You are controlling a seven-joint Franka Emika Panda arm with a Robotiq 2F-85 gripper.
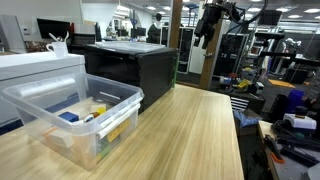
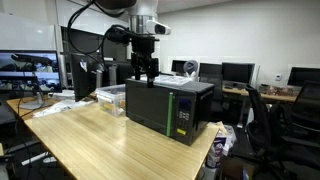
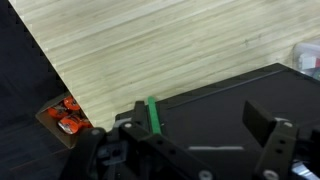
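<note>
One black box [image 2: 170,110], green-striped front facing wooden tabletop [image 2: 100,135], claw [image 2: 147,72] above.

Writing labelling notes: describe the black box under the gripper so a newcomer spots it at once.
Find the long light wooden table. At one end, beside a clear plastic bin, stands the black box, below the open gripper. It is the only dark, opaque thing on the table, with a vertical green stripe on its front.

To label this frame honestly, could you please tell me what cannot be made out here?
Plastic bin contents: exterior view, too small, blurred.
Black box panel: exterior view, too small to read.
Orange items: wrist view, blurred, partly behind the table edge.
</note>
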